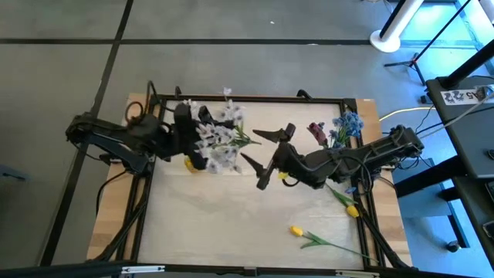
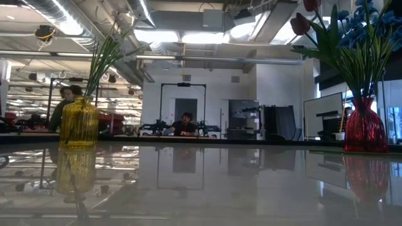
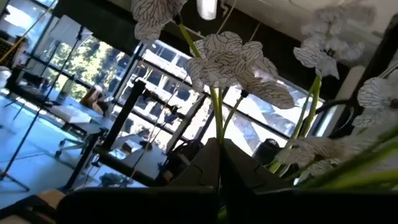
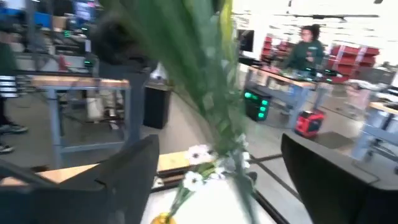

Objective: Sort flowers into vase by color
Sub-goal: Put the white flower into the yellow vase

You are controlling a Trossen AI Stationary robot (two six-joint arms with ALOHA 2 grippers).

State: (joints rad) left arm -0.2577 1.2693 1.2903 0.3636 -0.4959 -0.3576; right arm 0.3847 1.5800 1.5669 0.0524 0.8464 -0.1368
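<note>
My left gripper (image 1: 193, 139) is shut on a bunch of white flowers (image 1: 218, 137) (image 3: 236, 59) above the yellow vase (image 1: 190, 163) (image 2: 78, 122). Green stems (image 2: 100, 63) rise out of that vase's mouth. My right gripper (image 1: 258, 149) (image 4: 217, 180) stands open just right of the bunch. In the right wrist view its fingers stand on either side of the blurred green stems (image 4: 205, 81), and no touch shows. A red vase (image 2: 364, 129) at the far right holds blue flowers (image 1: 349, 123) and a dark red tulip (image 1: 316, 131). Two yellow tulips (image 1: 351, 207) (image 1: 297, 230) lie flat on the table. My left gripper pinches the green stems of the white flowers (image 3: 216, 124) between its two shut fingers, a little below the blossoms. The fingers come from the table's left, close to level and tipped slightly up, and lie across the stems. The blossoms stand upright above the fingers.
A dark frame (image 1: 255, 99) runs around the light tabletop (image 1: 231, 216). The near half of the table holds only the two yellow tulips at the right. People sit at benches in the room behind (image 2: 185, 124).
</note>
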